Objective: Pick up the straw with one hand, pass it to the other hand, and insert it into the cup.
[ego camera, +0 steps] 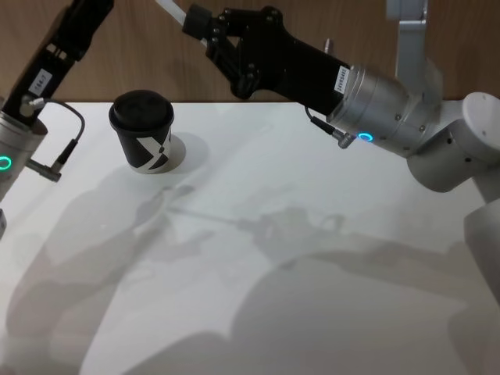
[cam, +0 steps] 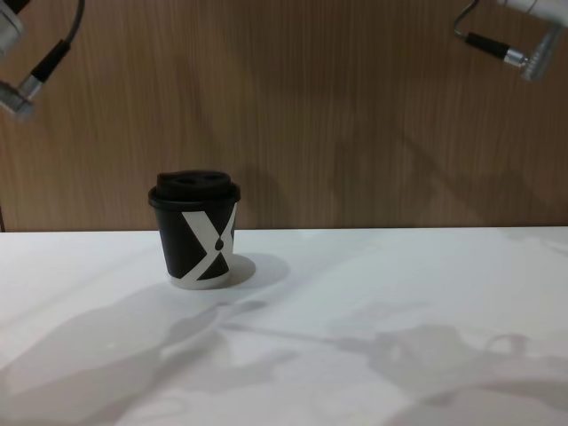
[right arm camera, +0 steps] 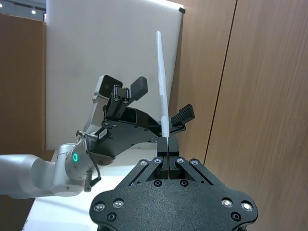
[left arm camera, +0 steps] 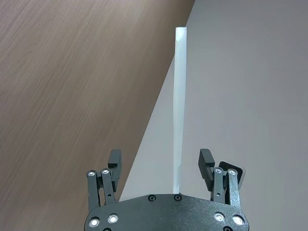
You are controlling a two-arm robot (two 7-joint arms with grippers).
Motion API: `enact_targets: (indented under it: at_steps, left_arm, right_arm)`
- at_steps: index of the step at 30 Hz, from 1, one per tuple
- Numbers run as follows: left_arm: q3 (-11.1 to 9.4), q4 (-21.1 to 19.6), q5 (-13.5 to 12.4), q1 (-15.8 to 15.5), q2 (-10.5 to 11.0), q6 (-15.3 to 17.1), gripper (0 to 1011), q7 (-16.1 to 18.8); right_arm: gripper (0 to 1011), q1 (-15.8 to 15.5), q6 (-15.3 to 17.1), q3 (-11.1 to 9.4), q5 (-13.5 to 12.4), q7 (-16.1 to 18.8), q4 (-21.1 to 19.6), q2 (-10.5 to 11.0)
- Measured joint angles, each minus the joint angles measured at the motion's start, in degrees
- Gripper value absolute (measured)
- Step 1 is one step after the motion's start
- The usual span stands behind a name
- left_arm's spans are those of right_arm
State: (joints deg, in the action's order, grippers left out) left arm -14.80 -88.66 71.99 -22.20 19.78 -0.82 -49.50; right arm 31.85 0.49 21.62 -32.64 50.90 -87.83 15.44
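Right gripper (right arm camera: pixel 164 144) pinches one end of the straw (right arm camera: pixel 161 82), high above the tabletop (ego camera: pixel 312 273). Left gripper (left arm camera: pixel 160 158) spreads wide, its fingers either side of the straw, not touching. The lidded cup (ego camera: pixel 144 133) stands upright at far left.

Head camera's up high, looking steeply down on the white table (ego camera: pixel 312 297) with the cup (ego camera: pixel 143 133) toward its far left. The chest camera sits low at table level, facing straight ahead at that same cup side-on and fairly near, with the wooden wall (cam: pixel 355 115) behind it. Left wrist camera sights close along the left gripper (left arm camera: pixel 160 156) and the length of the straw (left arm camera: pixel 179 106), while the right wrist camera, tight behind the right gripper (right arm camera: pixel 168 143), faces across at the left gripper, so both wrist views share that straw.
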Motion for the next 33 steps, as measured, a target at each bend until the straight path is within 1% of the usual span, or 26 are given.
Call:
enact_targets:
  at_steps: [22, 23, 24, 25, 26, 27, 29, 30, 31, 33]
  left_arm:
    - [-1.69, 0.89, 1.01, -2.25, -0.68, -0.66, 996, -0.42]
    - [-1.75, 0.89, 1.03, -2.29, -0.68, -0.7, 986, -0.41]
    - [-1.8, 0.89, 1.04, -2.33, -0.68, -0.74, 951, -0.39]
    - [-1.83, 0.89, 1.04, -2.37, -0.67, -0.78, 951, -0.38]
    - [-1.93, 0.88, 1.05, -2.43, -0.65, -0.88, 912, -0.3]
    - [-1.97, 0.87, 1.04, -2.45, -0.64, -0.95, 912, -0.27]
    - [-2.09, 0.75, 1.03, -2.51, -0.6, -1.13, 834, -0.15]
    - [-2.12, 0.7, 1.03, -2.52, -0.58, -1.2, 834, -0.1]
    - [-2.21, 0.63, 1.01, -2.55, -0.54, -1.31, 772, 0.0]
    - [-2.26, 0.51, 1.01, -2.55, -0.51, -1.45, 736, 0.1]
  right_arm:
    - [10, 0.0, 0.0, 0.0, 0.0, 0.0, 0.0, 0.0]
    - [10, 0.0, 0.0, 0.0, 0.0, 0.0, 0.0, 0.0]
    - [10, 0.01, 0.0, 0.0, 0.0, 0.0, 0.0, 0.0]
    - [10, 0.0, 0.0, 0.0, 0.0, 0.0, 0.0, 0.0]
    - [10, 0.0, 0.0, 0.0, 0.0, 0.0, 0.0, 0.0]
    - [10, 0.0, 0.0, 0.0, 0.0, 0.0, 0.0, 0.0]
    - [10, 0.0, 0.0, 0.0, 0.0, 0.0, 0.0, 0.0]
    - [10, 0.0, 0.0, 0.0, 0.0, 0.0, 0.0, 0.0]
    - [10, 0.0, 0.0, 0.0, 0.0, 0.0, 0.0, 0.0]
    - [10, 0.0, 0.0, 0.0, 0.0, 0.0, 0.0, 0.0]
